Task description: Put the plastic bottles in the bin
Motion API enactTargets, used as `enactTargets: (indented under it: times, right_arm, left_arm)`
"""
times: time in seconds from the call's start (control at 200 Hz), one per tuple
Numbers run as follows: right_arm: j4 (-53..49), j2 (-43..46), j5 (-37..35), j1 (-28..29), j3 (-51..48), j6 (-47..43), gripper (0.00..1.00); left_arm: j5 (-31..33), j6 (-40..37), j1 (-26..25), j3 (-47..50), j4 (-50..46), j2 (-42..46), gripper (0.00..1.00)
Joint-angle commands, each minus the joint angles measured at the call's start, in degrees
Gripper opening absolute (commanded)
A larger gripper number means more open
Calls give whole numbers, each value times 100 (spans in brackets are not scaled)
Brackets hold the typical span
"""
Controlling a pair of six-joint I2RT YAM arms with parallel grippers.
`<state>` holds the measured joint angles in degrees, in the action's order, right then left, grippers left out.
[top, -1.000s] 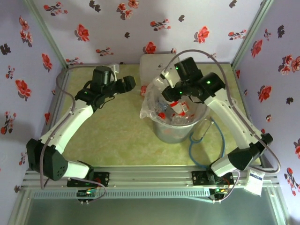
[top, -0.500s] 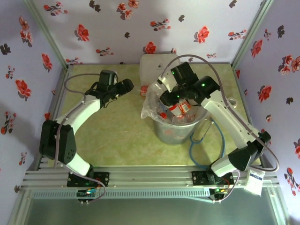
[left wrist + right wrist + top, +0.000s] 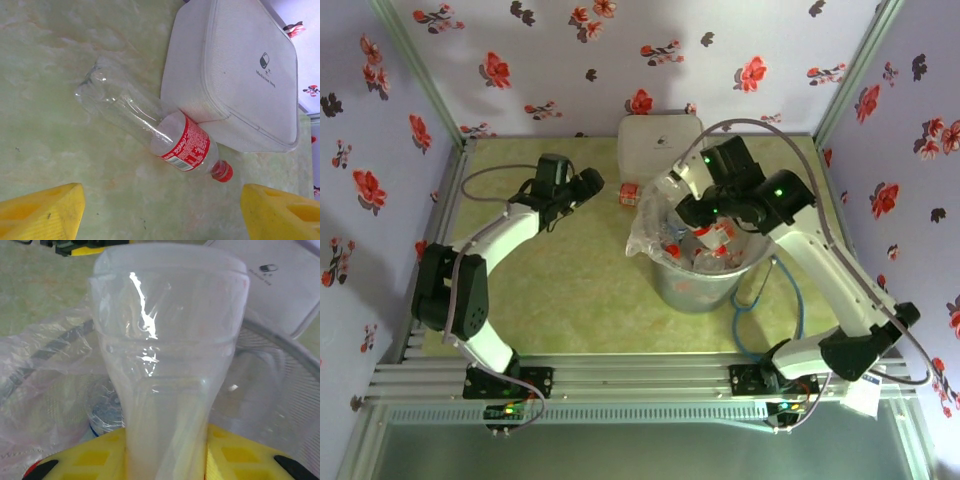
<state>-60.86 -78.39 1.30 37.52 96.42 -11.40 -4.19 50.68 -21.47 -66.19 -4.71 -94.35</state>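
Hanging over bin [image 3: 705, 290], right gripper [image 3: 165, 460] pinches clear bottle [image 3: 165, 340]; thin wall buckles, so light, soft, prob slippery. White lidded box [image 3: 235, 75]: logo txt says "Medicine Box". Red-label bottle [image 3: 170, 140], red cap, lies touching box; left gripper [image 3: 160, 215] spread wide above. Grab mid-body at label; print unreadable.

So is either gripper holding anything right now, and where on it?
The right gripper pinches a clear bottle by its squeezed narrow section. The left gripper is open and empty.
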Motion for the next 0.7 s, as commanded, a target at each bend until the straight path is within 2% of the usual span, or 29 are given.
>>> enactTargets:
  times: [0.0, 0.135, 0.32, 0.51, 0.695]
  right_arm:
    - [-305, 254, -209, 36, 330, 103, 34]
    - [-777, 78, -243, 36, 500, 55, 35]
    - [-1137, -267, -4, 36, 225, 10, 36]
    - [-775, -479, 454, 36, -229, 187, 35]
    - [-501, -616, 252, 37, -815, 378, 35]
  left_arm:
    - [172, 58, 31, 45, 136, -14, 81]
    - [181, 54, 38, 36, 111, -48, 81]
    - [179, 74, 38, 45, 125, -84, 81]
    - [172, 109, 36, 45, 172, -149, 81]
    - [168, 195, 29, 34, 283, -335, 81]
